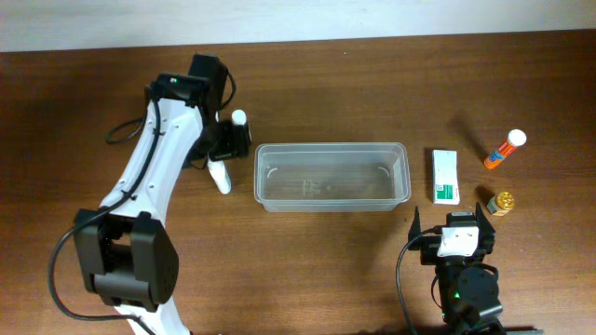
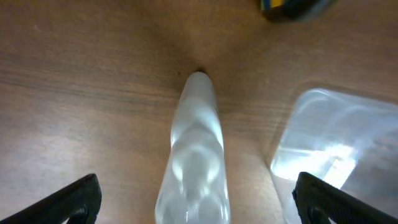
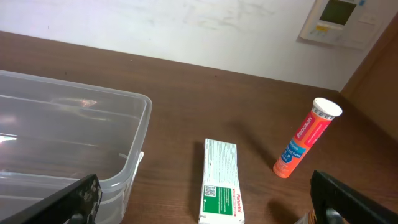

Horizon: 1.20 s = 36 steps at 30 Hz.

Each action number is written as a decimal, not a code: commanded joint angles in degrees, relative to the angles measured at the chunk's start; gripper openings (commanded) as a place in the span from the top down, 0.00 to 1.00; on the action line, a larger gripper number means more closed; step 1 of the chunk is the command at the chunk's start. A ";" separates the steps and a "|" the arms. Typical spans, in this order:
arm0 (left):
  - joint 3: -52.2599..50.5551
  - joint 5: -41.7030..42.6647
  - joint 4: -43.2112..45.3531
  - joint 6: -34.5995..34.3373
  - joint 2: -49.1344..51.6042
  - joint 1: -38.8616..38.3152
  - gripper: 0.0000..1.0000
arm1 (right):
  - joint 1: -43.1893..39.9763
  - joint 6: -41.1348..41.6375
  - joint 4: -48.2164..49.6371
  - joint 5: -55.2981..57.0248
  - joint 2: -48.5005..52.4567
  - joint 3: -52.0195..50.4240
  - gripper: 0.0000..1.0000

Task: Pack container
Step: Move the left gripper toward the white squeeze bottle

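Left hand (image 1: 227, 147): fingers spread wide, lowered over a white bottle (image 2: 194, 155) lying on the tabletop (image 1: 335, 270). The bottle is seen between the fingers, with a gap on each side. Container (image 1: 331, 175): clear, nothing seen in it, set on the tabletop just right of this hand.

Right hand (image 1: 452, 221): fingers spread wide, nothing held. The container is found ahead and to its left. A white-and-green box (image 3: 219, 183) is laid flat straight ahead, near the container's end. An orange tube (image 3: 306, 138) is placed ahead to the right.
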 commanded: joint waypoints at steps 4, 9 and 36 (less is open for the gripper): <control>-5.22 0.42 5.73 -2.27 1.18 0.20 0.01 | -0.17 -0.39 -0.04 -0.09 -0.11 0.28 0.02; -6.12 0.39 6.88 -2.25 1.18 0.20 0.01 | -0.17 -0.39 -0.04 -0.09 -0.11 0.28 0.02; -7.02 -1.68 8.98 -2.23 1.22 0.20 0.25 | -0.17 -0.39 -0.04 -0.09 -0.11 0.28 0.02</control>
